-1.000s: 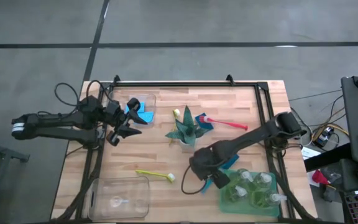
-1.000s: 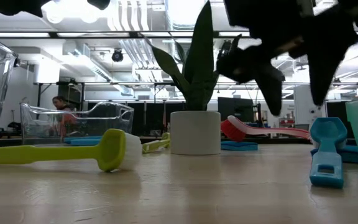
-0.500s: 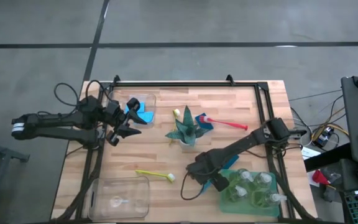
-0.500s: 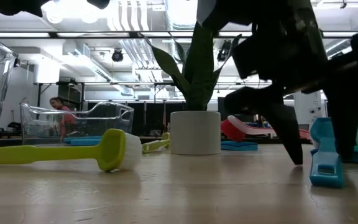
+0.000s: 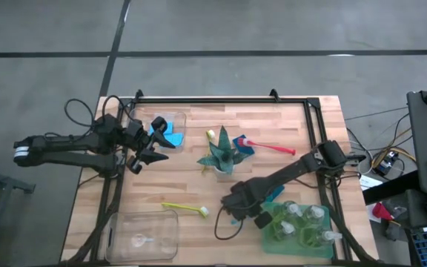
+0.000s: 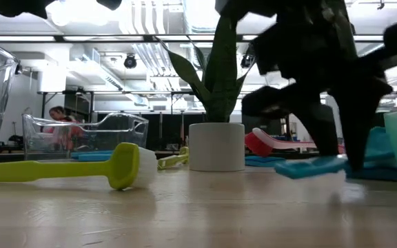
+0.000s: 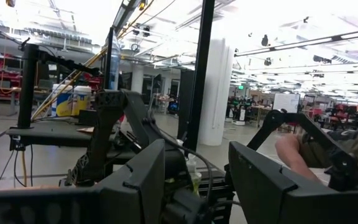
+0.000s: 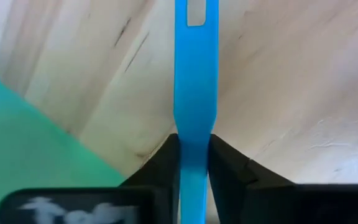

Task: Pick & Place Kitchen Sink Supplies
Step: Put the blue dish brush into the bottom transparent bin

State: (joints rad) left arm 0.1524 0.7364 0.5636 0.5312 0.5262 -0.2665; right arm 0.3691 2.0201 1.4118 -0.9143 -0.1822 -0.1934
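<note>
Blue brush: a slim blue plastic long-handled brush (image 8: 191, 93) lies low over the wooden table (image 5: 273, 130), at the far-left corner of the flat green tray (image 5: 273, 241); its handle runs between the right claw's fingers.
Right gripper: the right gripper (image 5: 245, 213) is clenched on the blue brush handle, both dark fingers (image 8: 225, 165) pressing its sides in the wrist view.
Hidden: from above, the arm covers nearly all of the brush; in the level view its handle is a blurred blue streak (image 6: 309, 166) just above the wood.
Changed: half a second ago the fingers stood apart above the brush, which lay on the table; now they have closed and the brush lies nearly level.
Pump bottles: small clear pump bottles of yellow-green liquid (image 5: 299, 221) stand in the green tray, partly behind the arm.
Other brushes: a yellow-green brush (image 5: 185, 208) lies near the front clear bin (image 5: 141, 236); a red-pink brush (image 5: 267, 146) lies beside the spiky green potted plant (image 5: 219, 154).
Left gripper: the left gripper (image 5: 145, 150) hangs unchanged beside the clear bin holding blue sponges (image 5: 161, 132), fingers parted, grasping nothing.
</note>
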